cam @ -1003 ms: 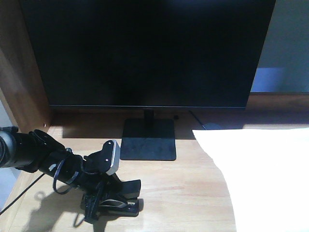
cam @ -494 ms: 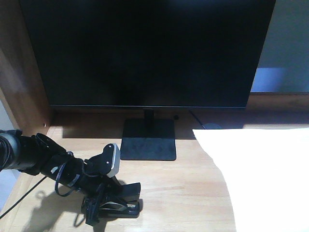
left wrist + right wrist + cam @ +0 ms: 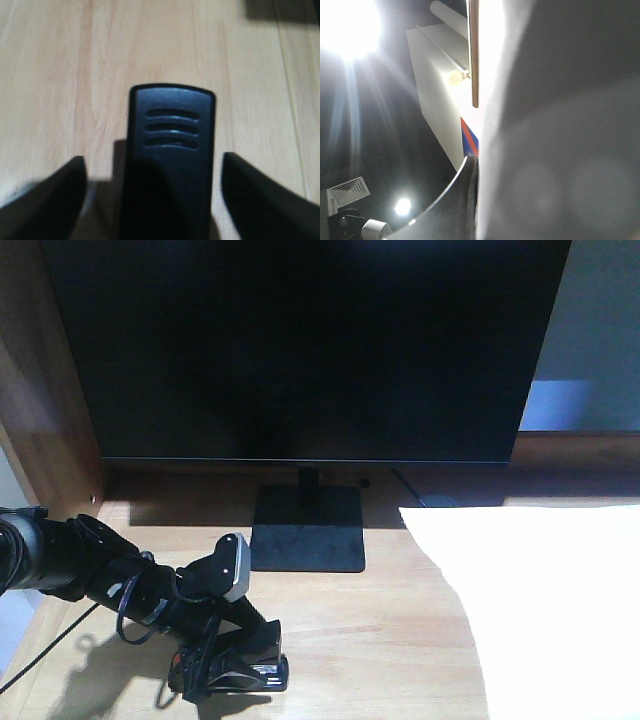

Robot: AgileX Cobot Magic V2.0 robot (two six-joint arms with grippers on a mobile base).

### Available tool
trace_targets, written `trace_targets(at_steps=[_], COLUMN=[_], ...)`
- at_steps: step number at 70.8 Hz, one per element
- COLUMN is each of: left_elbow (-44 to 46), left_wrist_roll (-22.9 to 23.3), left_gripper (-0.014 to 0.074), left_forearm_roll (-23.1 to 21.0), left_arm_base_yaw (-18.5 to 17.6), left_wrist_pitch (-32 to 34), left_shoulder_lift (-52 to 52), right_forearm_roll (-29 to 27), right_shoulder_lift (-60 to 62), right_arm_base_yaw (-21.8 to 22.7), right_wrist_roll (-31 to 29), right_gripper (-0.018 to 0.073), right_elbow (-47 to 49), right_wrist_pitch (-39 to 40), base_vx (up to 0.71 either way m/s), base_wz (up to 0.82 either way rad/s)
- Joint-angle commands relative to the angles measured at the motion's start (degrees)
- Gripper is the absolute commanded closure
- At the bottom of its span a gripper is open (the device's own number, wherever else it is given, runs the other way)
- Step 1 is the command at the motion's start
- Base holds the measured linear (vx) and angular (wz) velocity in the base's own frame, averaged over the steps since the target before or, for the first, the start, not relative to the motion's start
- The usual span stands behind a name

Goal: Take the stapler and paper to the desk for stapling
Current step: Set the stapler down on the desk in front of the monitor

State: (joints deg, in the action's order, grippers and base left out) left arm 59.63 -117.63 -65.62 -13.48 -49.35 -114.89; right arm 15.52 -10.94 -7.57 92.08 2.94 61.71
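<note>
— What is at the left?
— The black left end effector [image 3: 232, 668] is low over the light wood-grain table [image 3: 380, 630]. Its two fingers [image 3: 45, 200] are spread apart, each with a gap to the black hand-sized stapler [image 3: 170, 125], which lies on the table between them.
— And the middle?
— A large black flat monitor [image 3: 300, 350] stands on its square black base [image 3: 306, 528], behind the stapler.
— The right?
— The plain white rectangular paper sheet [image 3: 545, 610] is held up by the right end effector and hides the table's right part. The right end effector [image 3: 464, 182] shows one dark finger against the sheet. It is closed.
</note>
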Motion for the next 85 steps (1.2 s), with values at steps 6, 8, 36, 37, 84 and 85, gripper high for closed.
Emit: trace_targets(at_steps=[6,8,36,37,84,85], left_elbow=[1.2,1.2,1.2,1.2,1.2,1.2], left_wrist_roll=[3.2,3.4,8.9,9.4,12.3,12.3], left_gripper=[-0.0125,-0.013,0.0001,0.0007,0.0601,0.0606], left_forearm_roll=[-2.9,-2.9,-2.9,-2.9,-2.3,-2.3], left_arm_base_yaw=[-0.3,-0.3,-0.3,-0.3,-0.3,-0.3], left_wrist_pitch=[-1.6,-1.9,-4.4,-4.4,-8.0,-8.0], left_shoulder_lift=[3.2,3.3,9.3,9.5,17.8,17.9], right_forearm_roll=[-0.3,-0.3,-0.3,-0.3,-0.3,-0.3], right_shoulder_lift=[-0.5,-0.5,-0.5,-0.5,-0.5,-0.5], right_arm_base_yaw=[0.3,0.3,0.3,0.3,0.3,0.3], right_wrist_roll=[-0.3,-0.3,-0.3,-0.3,-0.3,-0.3], right_gripper=[0.0564,0.0564,0.0564,0.0564,0.0564,0.0564], right_elbow=[1.4,1.4,1.4,1.4,1.4,1.4], right_wrist_pitch=[2.2,2.2,2.1,2.1,2.1,2.1], base_vx=[0.0,0.0,0.0,0.0,0.0,0.0], base_wz=[0.0,0.0,0.0,0.0,0.0,0.0])
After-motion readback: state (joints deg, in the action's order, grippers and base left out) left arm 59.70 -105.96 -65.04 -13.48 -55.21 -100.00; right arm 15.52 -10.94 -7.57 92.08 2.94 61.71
